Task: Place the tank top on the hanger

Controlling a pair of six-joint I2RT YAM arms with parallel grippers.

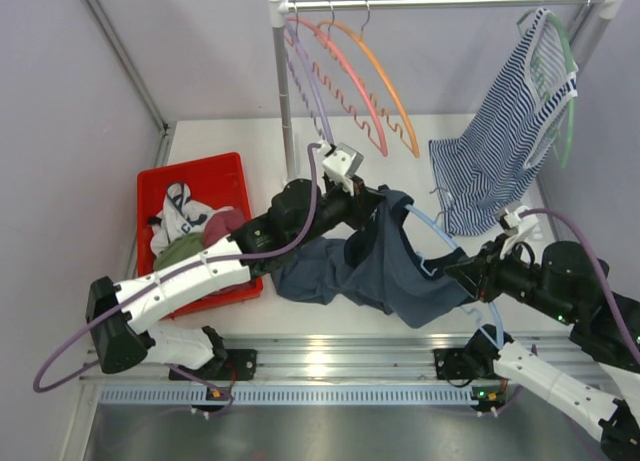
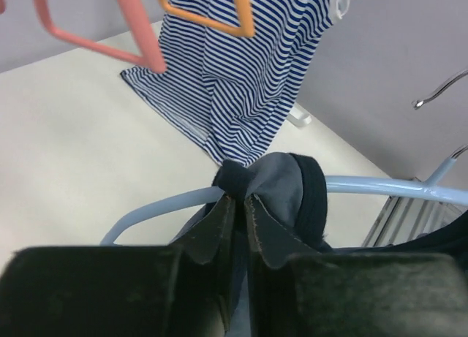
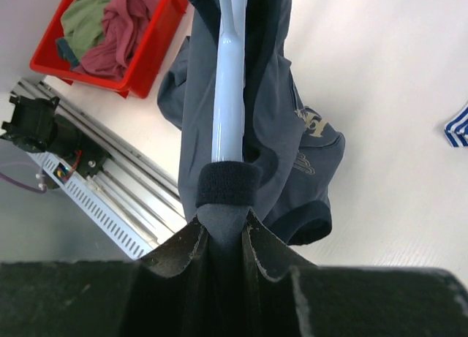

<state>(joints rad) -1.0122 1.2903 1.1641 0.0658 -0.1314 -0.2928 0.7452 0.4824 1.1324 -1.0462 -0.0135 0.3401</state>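
On my far left, the red plastic bin [image 1: 205,171] of spare clothes sits well apart from the work. My left arm stretches high and diagonally across the white table [image 1: 230,131] toward the middle. The left gripper [image 2: 235,202] is clenched on a bunched bit of the dark slate-blue sleeveless tank top [image 1: 385,266], right against the arch of the thin light-blue arched plastic hanger [image 3: 230,96]. The rest of the tank top drapes off the hanger and pools on the table between the two arms.

To do this step well, I judge I should carry that pinched strap over the hanger's shoulder slowly, with slack, and let go only once it seats. The right arm folds in from the side, wrist pointing left. The right gripper [image 3: 225,218] grasps the hanger near its middle, where fabric wraps over it, and it must hold steady. Beyond, a blue-and-white striped top [image 1: 500,141] hangs from the rail.
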